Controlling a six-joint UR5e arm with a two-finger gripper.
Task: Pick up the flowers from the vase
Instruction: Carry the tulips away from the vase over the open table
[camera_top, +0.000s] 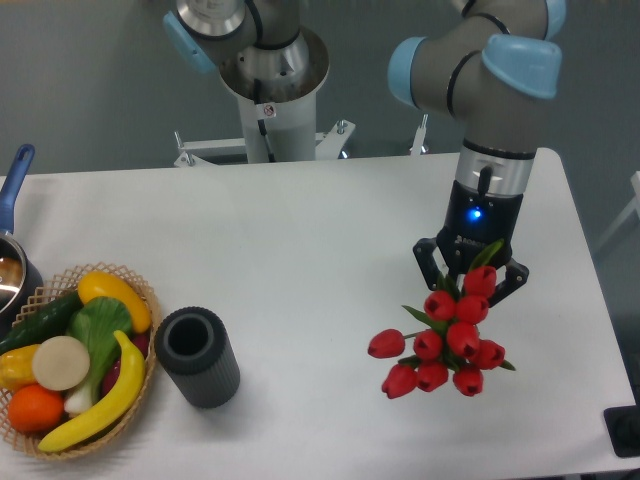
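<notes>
The flowers (445, 345), a bunch of red tulip buds with green leaves, hang at the right of the table, in front of my gripper (470, 284). The gripper is shut on their stems, which are hidden behind the buds; its two dark fingers (427, 262) show on either side of the top buds. The vase (196, 356), a short dark ribbed cylinder, stands upright and empty at the front left, well apart from the flowers.
A wicker basket (139, 288) of fruit and vegetables sits at the front left, touching the vase. A blue-handled metal pot (12, 250) is at the left edge. The robot's base column (268, 95) stands at the back. A dark object (625, 432) is at the front right corner.
</notes>
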